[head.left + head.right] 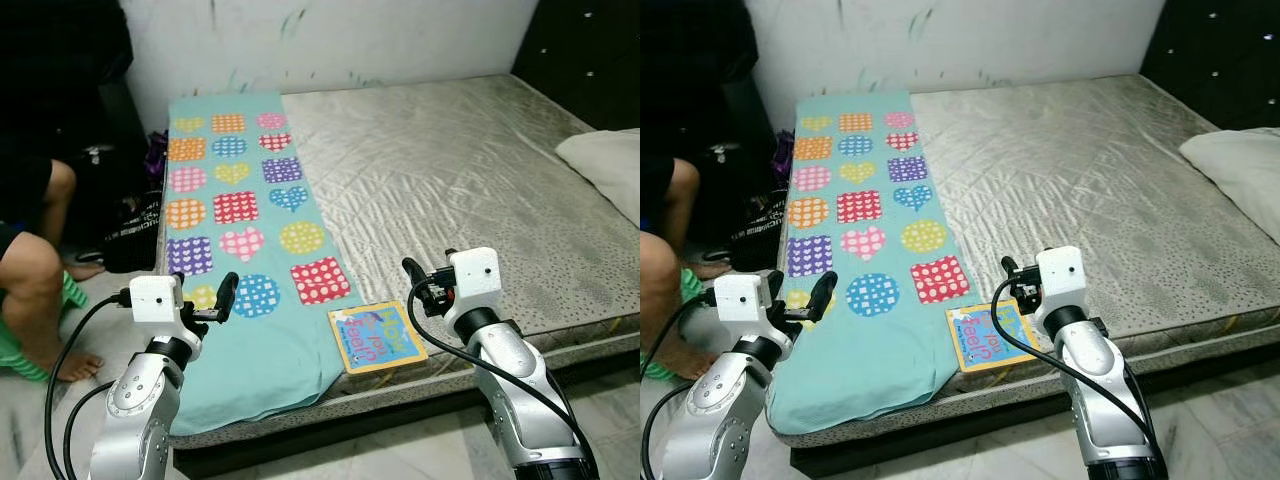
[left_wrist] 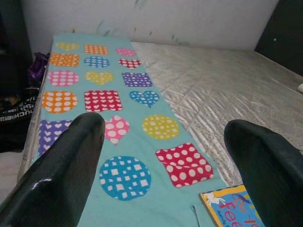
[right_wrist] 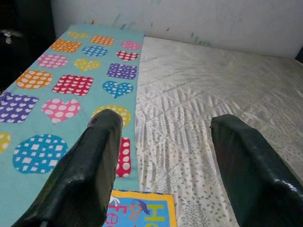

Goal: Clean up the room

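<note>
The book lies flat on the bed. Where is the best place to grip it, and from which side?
Probably the book's near edge, from the robot's side. It lies flat at the mattress front edge, so one finger may slip under it there. The right hand hovers open just above it and seems the better choice; the far edges lie flush on the bed.

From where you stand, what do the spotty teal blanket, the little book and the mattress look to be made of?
The blanket: soft matte cloth, probably cotton or fleece; it drapes limply over the edge. The book: likely glossy card; flat, stiff, with a slight sheen. The mattress: quilted satin-like fabric, shiny with stitched ridges.
</note>
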